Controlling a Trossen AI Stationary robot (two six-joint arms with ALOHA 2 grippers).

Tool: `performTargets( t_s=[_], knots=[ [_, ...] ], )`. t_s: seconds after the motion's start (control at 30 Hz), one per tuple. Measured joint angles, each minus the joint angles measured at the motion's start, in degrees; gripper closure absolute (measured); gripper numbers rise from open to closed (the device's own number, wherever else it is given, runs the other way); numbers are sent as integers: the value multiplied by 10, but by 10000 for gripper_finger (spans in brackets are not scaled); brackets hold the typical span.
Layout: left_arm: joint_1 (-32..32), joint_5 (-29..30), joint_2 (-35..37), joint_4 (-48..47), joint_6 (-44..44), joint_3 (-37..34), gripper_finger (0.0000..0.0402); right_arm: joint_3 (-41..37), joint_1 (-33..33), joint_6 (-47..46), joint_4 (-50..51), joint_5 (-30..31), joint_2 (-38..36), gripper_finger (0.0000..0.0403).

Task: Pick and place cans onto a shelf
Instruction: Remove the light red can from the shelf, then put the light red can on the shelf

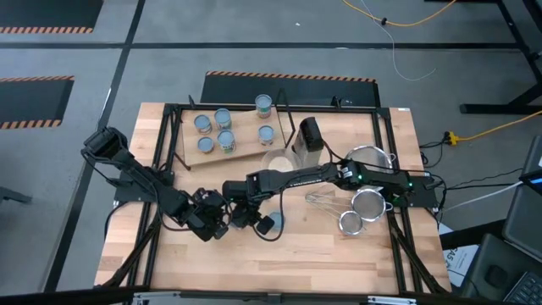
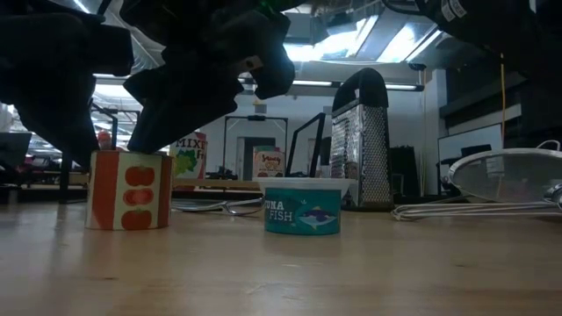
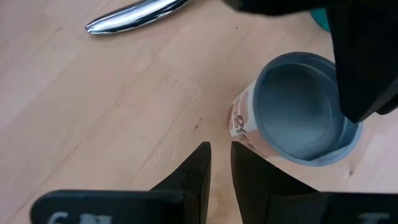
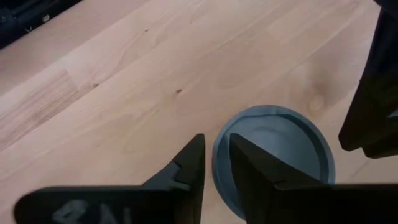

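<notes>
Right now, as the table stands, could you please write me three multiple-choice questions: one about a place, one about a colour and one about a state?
1. Where does the tuna can stand?
A. on the shelf
B. on the tabletop
C. inside a strainer

2. What colour is its label?
A. red
B. yellow
C. teal

3. How does the tomato can stand?
A. upright
B. on its side
C. stacked on another can

Answers:
1. B: the low view shows its base directly on the bare wood.
2. C: the label is teal with white lettering.
3. A: its flat base rests on the wood and its tomato pictures run one above another.
</notes>
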State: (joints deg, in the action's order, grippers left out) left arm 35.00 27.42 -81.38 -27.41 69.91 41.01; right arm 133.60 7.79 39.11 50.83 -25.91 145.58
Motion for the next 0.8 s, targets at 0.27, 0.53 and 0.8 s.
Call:
performTargets(
  t_s=[0.27,0.53,0.8],
  knots=[
    [0,0,0,4,0,0,347,14,0,-15,49,0,-13,325],
    [0,0,1,9,0,0,347,14,0,-98,79,14,-33,325],
    [0,-1,1,9,0,0,347,11,0,-224,72,126,-33,325]
  ],
)
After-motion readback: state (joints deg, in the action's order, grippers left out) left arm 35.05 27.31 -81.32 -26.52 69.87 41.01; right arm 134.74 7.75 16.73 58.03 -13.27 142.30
